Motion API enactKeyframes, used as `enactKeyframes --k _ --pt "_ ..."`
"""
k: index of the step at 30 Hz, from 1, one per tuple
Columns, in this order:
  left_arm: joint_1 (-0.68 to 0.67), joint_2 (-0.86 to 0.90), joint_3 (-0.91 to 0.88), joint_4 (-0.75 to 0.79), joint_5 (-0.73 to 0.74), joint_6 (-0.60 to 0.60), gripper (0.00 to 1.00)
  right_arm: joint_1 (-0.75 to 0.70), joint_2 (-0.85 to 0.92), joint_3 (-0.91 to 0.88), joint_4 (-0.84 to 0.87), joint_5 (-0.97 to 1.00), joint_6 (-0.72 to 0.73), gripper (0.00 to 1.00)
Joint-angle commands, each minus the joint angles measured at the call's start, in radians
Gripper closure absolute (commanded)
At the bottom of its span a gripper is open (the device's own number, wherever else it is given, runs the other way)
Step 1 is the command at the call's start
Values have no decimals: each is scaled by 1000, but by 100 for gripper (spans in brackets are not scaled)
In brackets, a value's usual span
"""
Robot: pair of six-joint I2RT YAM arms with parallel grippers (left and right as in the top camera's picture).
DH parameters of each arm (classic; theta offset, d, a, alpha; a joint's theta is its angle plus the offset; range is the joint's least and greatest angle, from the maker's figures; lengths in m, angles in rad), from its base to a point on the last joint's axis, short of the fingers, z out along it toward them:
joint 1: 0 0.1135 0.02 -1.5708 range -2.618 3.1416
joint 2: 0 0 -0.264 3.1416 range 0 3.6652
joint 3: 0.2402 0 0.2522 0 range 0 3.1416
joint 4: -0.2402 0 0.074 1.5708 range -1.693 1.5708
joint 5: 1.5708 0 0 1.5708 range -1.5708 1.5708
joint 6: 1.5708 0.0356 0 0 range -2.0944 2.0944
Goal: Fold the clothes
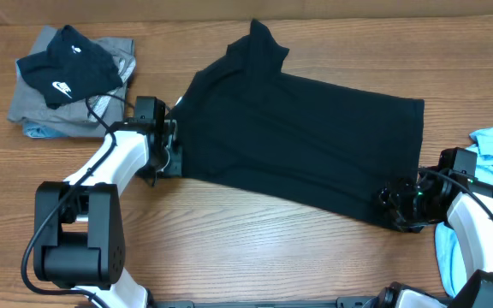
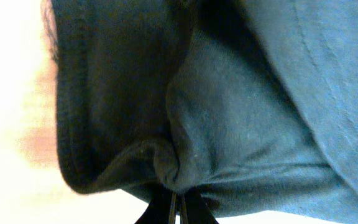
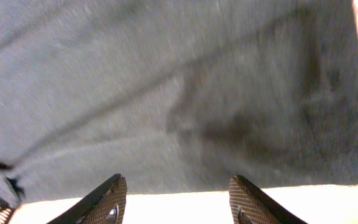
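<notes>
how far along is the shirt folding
Done: little; the black T-shirt lies folded in half lengthwise on the table. In hand: left gripper is shut on bunched fabric at its edge; right gripper is open at the opposite edge, not gripping. Left: the remaining folds.

Overhead view: lighting is bright and even, from above. The table [image 1: 255, 239] shows no glare, and only soft, narrow shadows lie along the edge of the T-shirt [image 1: 315, 145]. The black cloth reads almost featureless, with folds barely visible. Left wrist view: the cloth is very close and slightly soft, and the background at left is overexposed to white. Right wrist view: the cloth is mildly blurred, and the table strip along the bottom is blown out.
</notes>
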Motion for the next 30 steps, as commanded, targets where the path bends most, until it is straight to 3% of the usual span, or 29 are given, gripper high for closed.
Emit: enactKeyframes --k 1,6,9,11,16,23,24,27,30 --pt "33 -26 -8 -97 -144 -122 96 2 3 21 6 -35 -52 44" --pt "105 -93 -8 -269 -284 -184 96 2 3 21 -63 -21 -50 43" --pt "155 -110 -8 -288 -223 -182 96 2 3 20 -104 29 -39 42" --pt "162 -109 -8 -286 -209 -182 89 4 3 18 -130 32 -35 42" --pt "159 -109 -8 -285 -208 -183 55 16 3 -13 -151 24 -39 48" --pt "159 -109 -3 -280 -170 -177 53 61 3 -94 -38 -42 -16 51" --pt "160 -109 3 -280 -153 -167 53 66 3 -104 -18 -44 -3 53" --pt "160 -110 42 -296 -107 -137 55 73 3 -114 14 -46 14 76" --pt "159 -111 101 -334 -88 -135 56 68 3 -109 40 -50 18 91"
